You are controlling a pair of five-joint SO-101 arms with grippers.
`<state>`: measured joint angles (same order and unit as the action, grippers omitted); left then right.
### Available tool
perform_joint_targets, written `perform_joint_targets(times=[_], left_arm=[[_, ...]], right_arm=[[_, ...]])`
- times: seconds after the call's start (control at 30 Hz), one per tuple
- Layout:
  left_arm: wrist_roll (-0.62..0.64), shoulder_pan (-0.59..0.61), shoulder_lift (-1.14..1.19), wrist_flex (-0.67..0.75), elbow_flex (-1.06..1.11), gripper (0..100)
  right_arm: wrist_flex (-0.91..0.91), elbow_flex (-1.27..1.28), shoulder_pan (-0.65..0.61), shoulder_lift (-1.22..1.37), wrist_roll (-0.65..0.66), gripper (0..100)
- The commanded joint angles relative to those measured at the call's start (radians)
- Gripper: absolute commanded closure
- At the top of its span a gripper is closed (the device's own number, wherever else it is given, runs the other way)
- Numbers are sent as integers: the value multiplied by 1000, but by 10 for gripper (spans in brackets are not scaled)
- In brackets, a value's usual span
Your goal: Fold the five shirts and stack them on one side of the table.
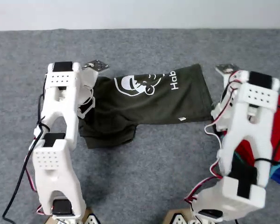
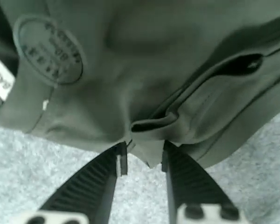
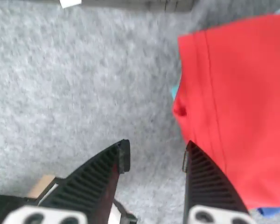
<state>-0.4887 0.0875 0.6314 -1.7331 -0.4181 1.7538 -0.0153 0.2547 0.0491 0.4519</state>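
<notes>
Handling the dark green shirt (image 1: 149,105) should take little force. It looks light and limp, so it will sag and bunch wherever you leave it unsupported. Grip it at seams and corners rather than mid-panel.

It lies print-up on the worktop (image 1: 154,177) between the arms. Its long axis runs side to side, with the neck end by your left arm, the straight hem toward your right, and one sleeve spilling toward the bases.

Your left claw (image 2: 144,156) is narrowed onto a tuck of its edge. Your right claw (image 3: 154,154) hangs part open over bare worktop just beside the red shirt (image 3: 233,102).
</notes>
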Motion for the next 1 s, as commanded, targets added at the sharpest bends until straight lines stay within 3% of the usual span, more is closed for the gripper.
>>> perform_joint_targets(times=[0.0, 0.17, 0.7, 0.83, 0.97], left_arm=[[-20, -18, 6, -5, -35, 930], [-63, -35, 37, -8, -35, 995], [-63, 12, -115, -5, -35, 995], [-63, 46, -112, -5, -35, 995], [-63, 48, -104, -9, -28, 995]], right_arm=[[35, 21, 15, -81, 2, 806], [35, 72, 13, -120, 2, 857], [35, 91, 1, -130, 2, 865], [35, 91, -64, -134, 2, 865], [19, 86, -219, -128, -5, 862]])
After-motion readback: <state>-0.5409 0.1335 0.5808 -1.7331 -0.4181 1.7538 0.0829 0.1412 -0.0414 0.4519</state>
